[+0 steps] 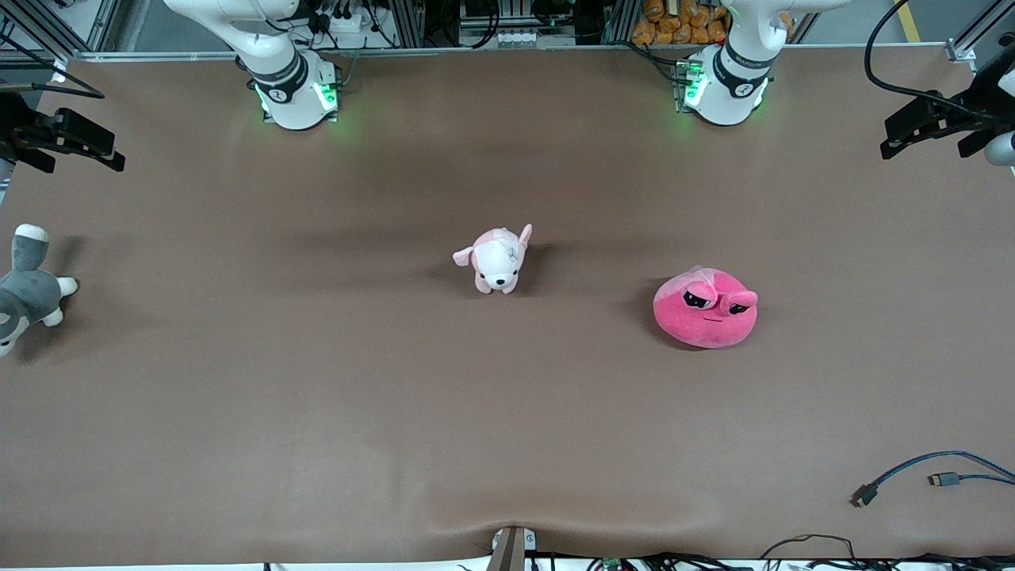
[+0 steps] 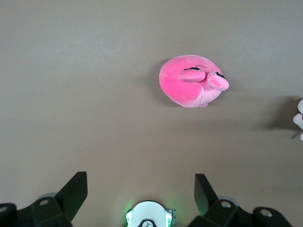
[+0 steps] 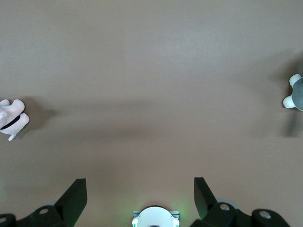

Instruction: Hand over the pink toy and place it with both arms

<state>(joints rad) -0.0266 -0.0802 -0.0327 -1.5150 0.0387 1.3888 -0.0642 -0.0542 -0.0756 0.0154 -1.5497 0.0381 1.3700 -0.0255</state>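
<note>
The pink toy (image 1: 705, 308), a round hot-pink plush with two bulging black eyes, lies on the brown table toward the left arm's end; the left wrist view also shows the toy (image 2: 191, 81). My left gripper (image 1: 924, 127) hangs high over that end of the table, apart from the toy. In its wrist view the left gripper (image 2: 141, 182) is open with nothing between its fingers (image 2: 75, 191). My right gripper (image 1: 75, 143) hangs high over the right arm's end. The right gripper (image 3: 140, 184) is open and empty too.
A pale pink-and-white puppy plush (image 1: 496, 259) stands mid-table. A grey-and-white plush animal (image 1: 24, 289) lies at the table edge at the right arm's end. Loose cables (image 1: 912, 476) lie near the front edge at the left arm's end. Both arm bases (image 1: 297, 91) stand at the back edge.
</note>
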